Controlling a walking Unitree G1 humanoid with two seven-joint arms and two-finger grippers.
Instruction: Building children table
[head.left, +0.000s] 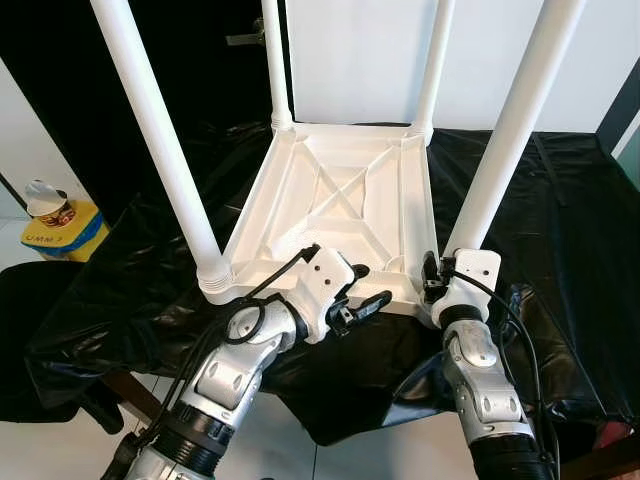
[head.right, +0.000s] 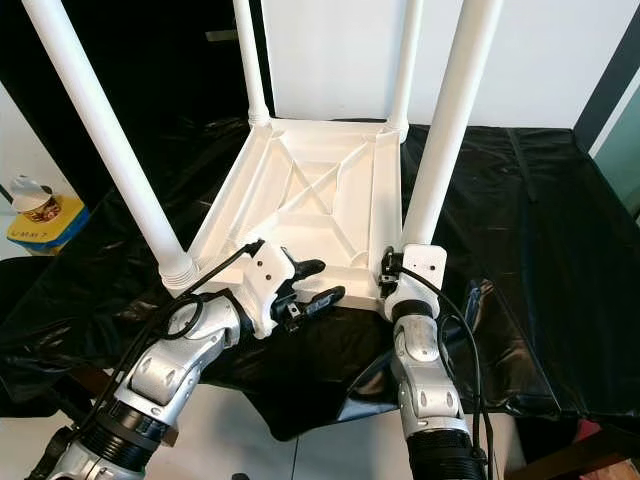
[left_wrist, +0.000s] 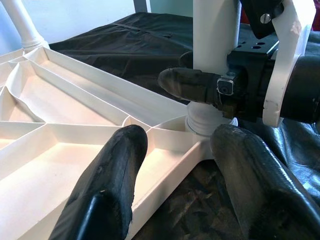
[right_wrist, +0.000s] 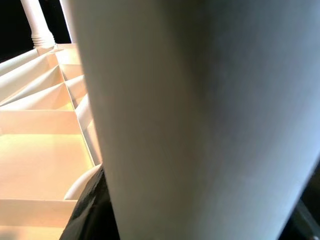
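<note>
Right gripper (head.left: 432, 272) clamped round near-right leg (head.left: 515, 125) low down, just above its socket. Left gripper (head.left: 358, 301) released, fingers spread over near rim of tabletop (head.left: 345, 205). Tabletop lies upside down on black-covered worktop (head.left: 560, 210), all four legs standing up. Guessing hollow plastic: light, stiff, bit slick. Grab legs near base, or rim ribs, so nothing wobbles.
</note>
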